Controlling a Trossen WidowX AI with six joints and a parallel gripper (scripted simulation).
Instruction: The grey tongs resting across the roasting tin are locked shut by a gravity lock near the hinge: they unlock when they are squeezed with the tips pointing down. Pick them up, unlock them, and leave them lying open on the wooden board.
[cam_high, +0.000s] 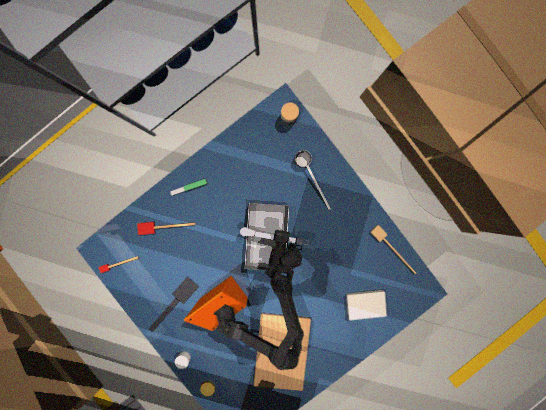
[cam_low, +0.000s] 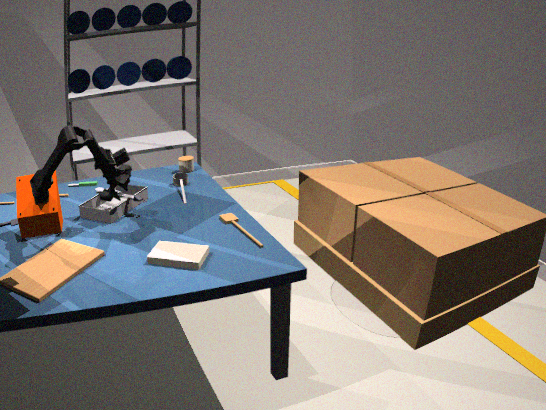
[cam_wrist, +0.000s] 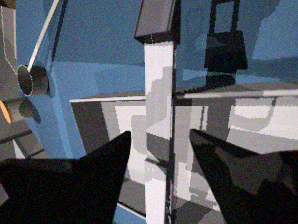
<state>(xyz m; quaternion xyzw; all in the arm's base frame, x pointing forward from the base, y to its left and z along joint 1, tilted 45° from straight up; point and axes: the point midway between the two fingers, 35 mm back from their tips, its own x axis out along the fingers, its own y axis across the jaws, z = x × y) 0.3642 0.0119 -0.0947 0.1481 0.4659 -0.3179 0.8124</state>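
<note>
The grey tongs (cam_high: 246, 232) (cam_low: 135, 197) (cam_wrist: 159, 65) lie closed across the roasting tin (cam_high: 268, 202) (cam_low: 100, 213) (cam_wrist: 85, 100). Their pale tip end is at the left in the top view, and their dark grey hinge end sticks out past the tin's right side. My gripper (cam_high: 281, 238) (cam_wrist: 160, 134) is open over the tin, with one finger on each side of the tongs and a gap to each in the wrist view. How deep the fingertips reach beside the tongs is hard to tell. The wooden board (cam_high: 270, 330) (cam_low: 60, 270) lies flat beside the arm's base.
A ladle (cam_high: 317, 186) (cam_low: 183, 191) and a tan-topped jar (cam_high: 290, 112) (cam_low: 186, 162) stand beyond the tin. A white block (cam_high: 366, 305) (cam_low: 177, 254) and a wooden mallet (cam_high: 379, 233) (cam_low: 229, 218) lie to the right. The orange base (cam_high: 220, 302) is near the tin. Red spatulas and a green-handled tool lie left.
</note>
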